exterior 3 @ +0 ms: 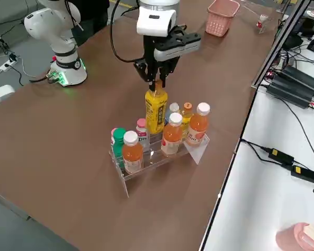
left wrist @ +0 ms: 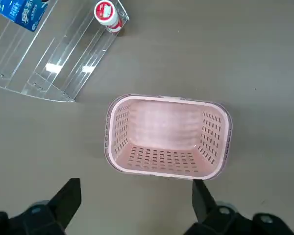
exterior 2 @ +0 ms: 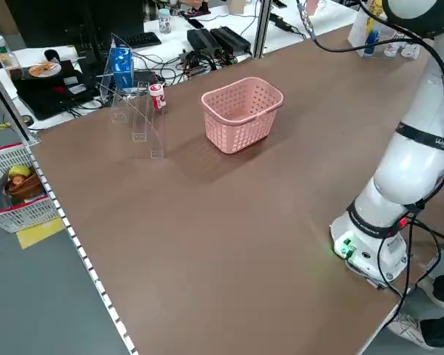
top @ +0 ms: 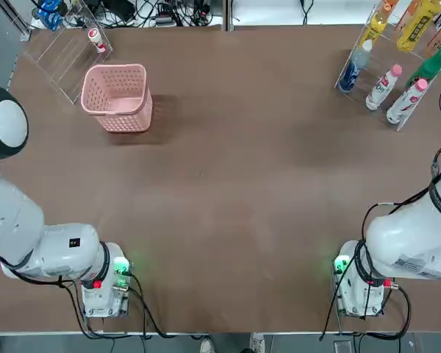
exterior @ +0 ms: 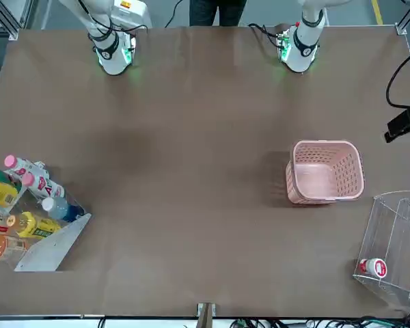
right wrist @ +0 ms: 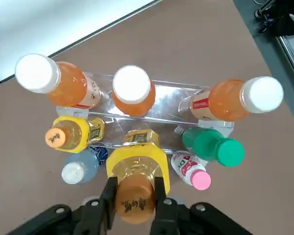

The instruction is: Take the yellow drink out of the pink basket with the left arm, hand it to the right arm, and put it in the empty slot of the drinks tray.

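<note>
Yellow drink (exterior 3: 156,111): upright, neck clamped between the right gripper (exterior 3: 157,79) fingers, base leaving the middle slot of the drinks tray (exterior 3: 162,151), among orange, green and pink-capped bottles. Pink basket (left wrist: 167,136): empty. Left gripper (left wrist: 135,196): jaws apart, above the basket. Step: lifting. Next: lift clear of the tray.
</note>
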Available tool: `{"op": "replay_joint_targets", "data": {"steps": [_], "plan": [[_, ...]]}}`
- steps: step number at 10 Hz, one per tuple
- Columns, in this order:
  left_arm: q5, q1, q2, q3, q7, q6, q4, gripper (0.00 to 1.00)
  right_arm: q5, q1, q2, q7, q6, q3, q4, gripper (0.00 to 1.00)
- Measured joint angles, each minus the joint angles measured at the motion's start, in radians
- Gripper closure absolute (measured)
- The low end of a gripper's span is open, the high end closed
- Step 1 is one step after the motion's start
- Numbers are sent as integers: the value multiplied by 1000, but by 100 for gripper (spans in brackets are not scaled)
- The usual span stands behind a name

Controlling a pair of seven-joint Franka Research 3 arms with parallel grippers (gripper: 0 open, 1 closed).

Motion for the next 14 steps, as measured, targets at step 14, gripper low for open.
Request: {"op": "replay_joint_targets", "data": {"steps": [14], "plan": [[0,0,0,1,1,0,0,0,20,-28,82,2,0,0,25,66]]}}
